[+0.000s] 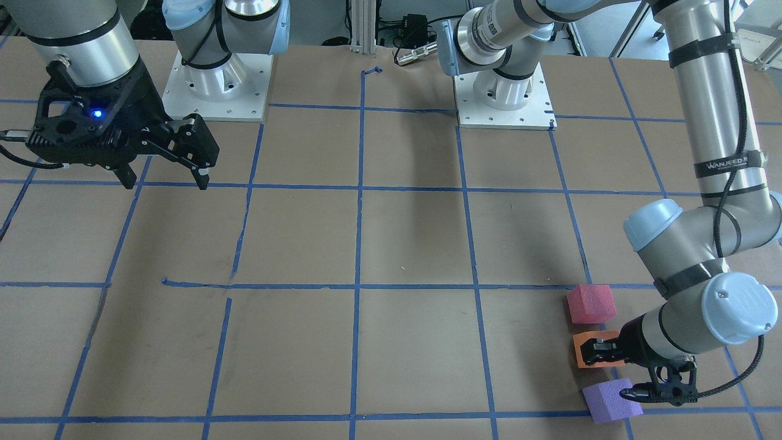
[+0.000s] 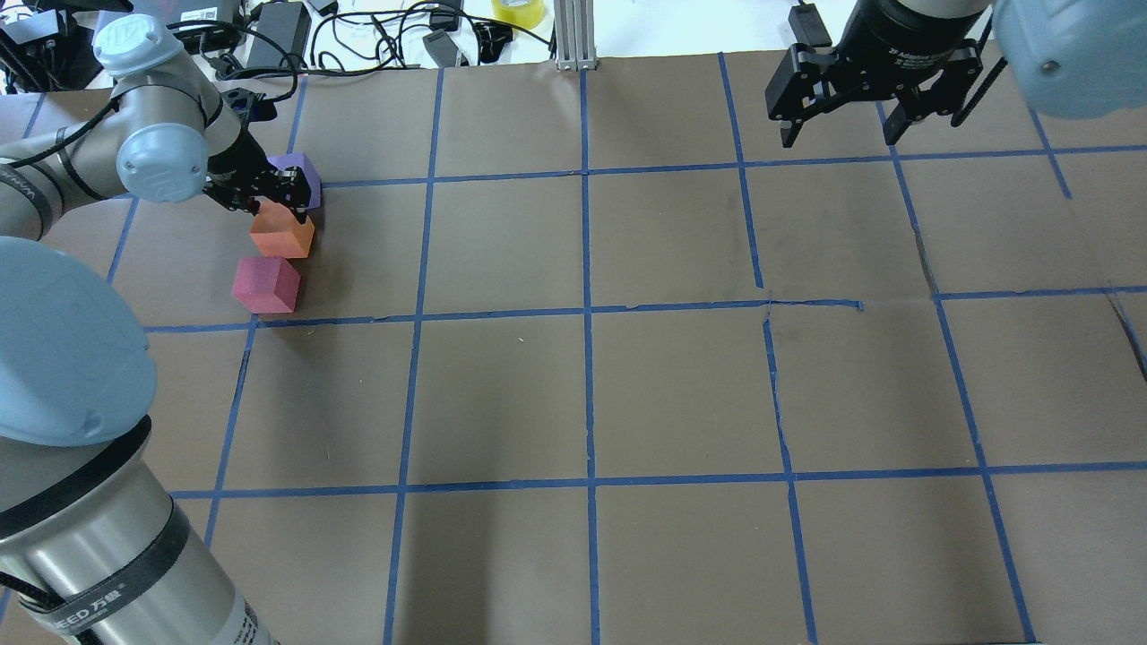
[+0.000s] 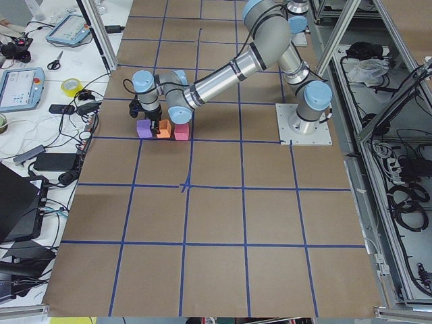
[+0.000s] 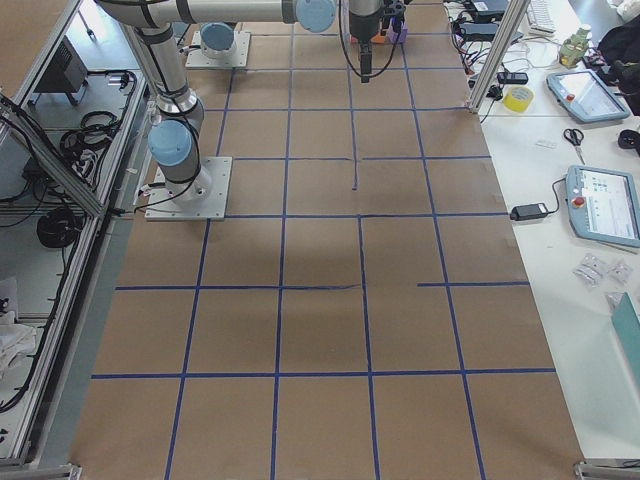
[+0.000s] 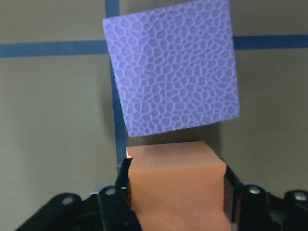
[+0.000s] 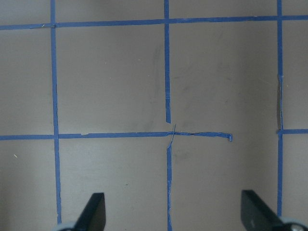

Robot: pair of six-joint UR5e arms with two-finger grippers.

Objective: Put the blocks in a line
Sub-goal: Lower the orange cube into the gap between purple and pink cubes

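Three small matte foam cubes lie in a short line in front of the left arm's base, near the operators' edge. The purple cube [image 5: 173,67] is closest to that edge and slightly askew. The orange cube [image 2: 282,236] comes next, clasped by the left gripper [image 2: 271,208], then the pinkish-red cube [image 2: 266,284] — each just beside the next.

Your table [image 2: 681,394]: brown paper cover, blue tape grid [image 2: 589,394], one torn tape strip [image 2: 815,305] near middle. Your white bench [image 4: 540,260] alongside: yellow tape roll [image 4: 519,98], scissors [image 4: 572,138], touchscreen pendant [image 4: 603,205], second pendant [image 4: 587,95], black power brick [image 4: 527,211]. Aluminium post [image 2: 573,36] at table edge, tangled cables [image 2: 358,40] beside it.
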